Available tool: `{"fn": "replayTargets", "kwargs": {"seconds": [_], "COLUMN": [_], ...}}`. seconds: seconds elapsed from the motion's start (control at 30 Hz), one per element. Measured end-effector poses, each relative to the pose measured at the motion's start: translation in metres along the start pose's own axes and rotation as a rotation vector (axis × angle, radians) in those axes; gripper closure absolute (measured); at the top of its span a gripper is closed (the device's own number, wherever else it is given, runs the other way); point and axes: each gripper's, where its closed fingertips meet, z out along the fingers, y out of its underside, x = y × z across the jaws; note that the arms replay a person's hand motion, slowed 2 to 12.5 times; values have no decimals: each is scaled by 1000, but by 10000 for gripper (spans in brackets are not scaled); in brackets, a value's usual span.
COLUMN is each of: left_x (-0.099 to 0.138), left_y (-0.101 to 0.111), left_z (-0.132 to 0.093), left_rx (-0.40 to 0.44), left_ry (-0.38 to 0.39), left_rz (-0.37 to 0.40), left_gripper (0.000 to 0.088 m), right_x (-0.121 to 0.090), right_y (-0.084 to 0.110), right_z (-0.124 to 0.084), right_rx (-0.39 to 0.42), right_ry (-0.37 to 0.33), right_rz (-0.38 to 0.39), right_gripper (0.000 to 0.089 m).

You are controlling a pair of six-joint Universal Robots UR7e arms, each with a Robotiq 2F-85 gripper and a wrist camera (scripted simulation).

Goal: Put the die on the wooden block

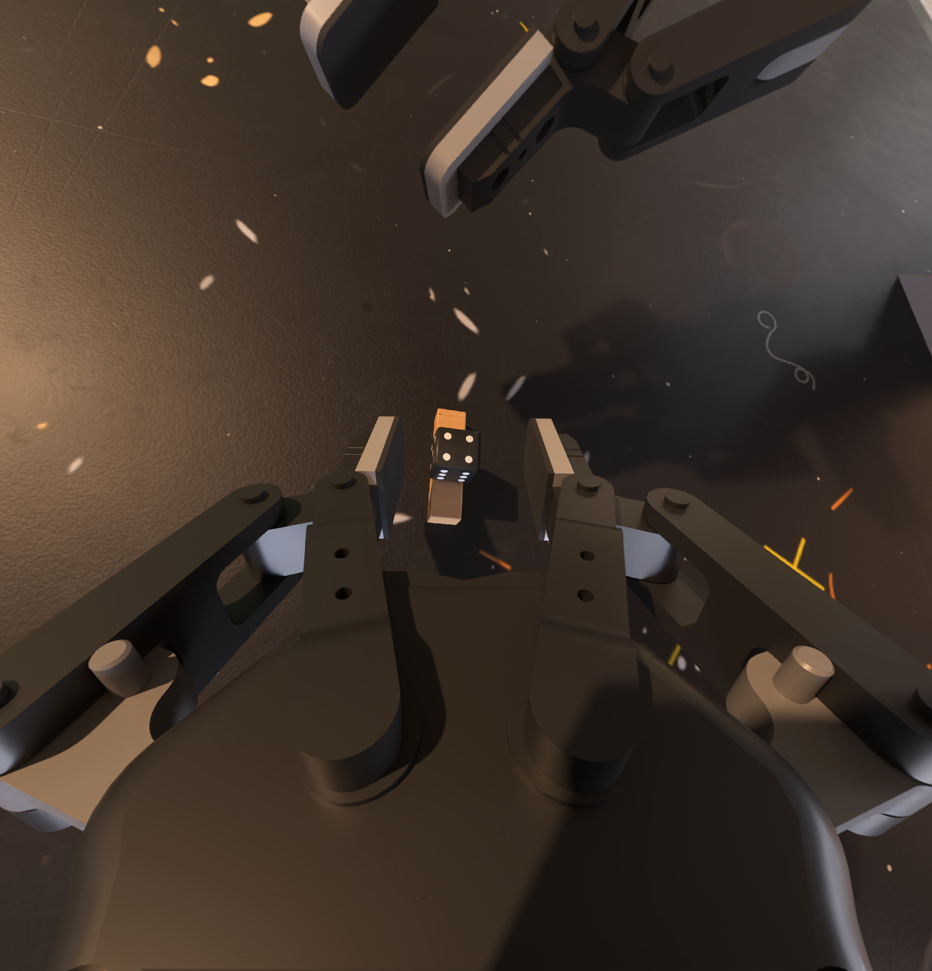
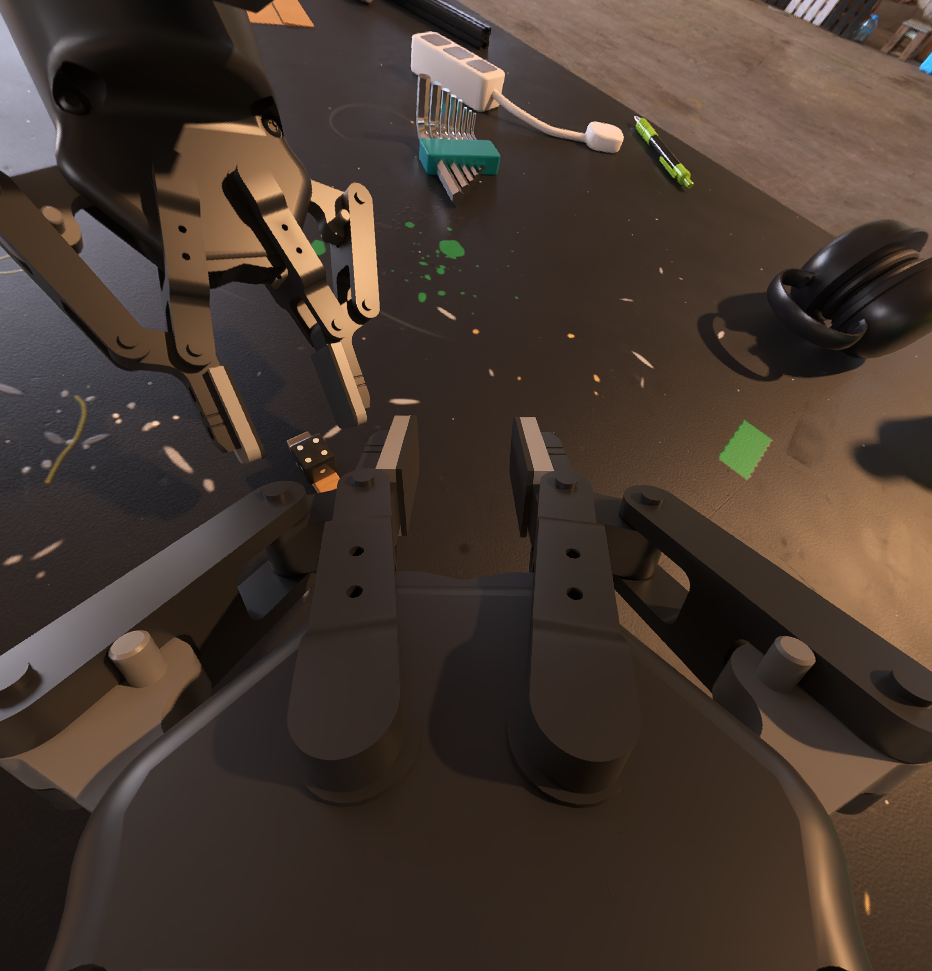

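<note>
Left two-finger gripper (image 1: 464, 467), jaws parted and empty, poised above the small black die with white pips (image 1: 455, 455); its fingers (image 2: 232, 415) clear the die on both sides. The die rests on the narrow pale wooden block (image 1: 445, 503), lying on the dark paint-flecked table (image 1: 190, 315). Right gripper (image 2: 463, 462), likewise spread and holding nothing, stands just beside. Only the right wrist view shows the teal hex-key holder (image 2: 458, 155), white power strip (image 2: 456, 68), green pen (image 2: 663, 152) and what appear to be black earmuffs (image 2: 868, 289).
</note>
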Motion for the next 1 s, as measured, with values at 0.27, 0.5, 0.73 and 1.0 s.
{"fn": "replayTargets", "kwargs": {"seconds": [0.27, 0.5, 0.73, 1.0], "left_x": [0, -1, 0, 3], "left_y": [-2, -3, -5, -7], "left_z": [-6, -11, -15, -20], "left_rx": [38, 68, 99, 133], "left_ry": [-4, -4, 2, 12], "left_rz": [-31, -66, -93, -116], "left_gripper": [464, 463, 463, 459], "right_x": [-2, -16, -35, -49], "right_y": [-1, -6, -9, -6], "right_z": [2, 5, 5, 7], "right_rx": [-3, 34, 53, 27], "right_ry": [-10, -105, -255, -359], "right_rz": [-37, -11, 38, 36], "right_gripper": [567, 512, 507, 513]}}
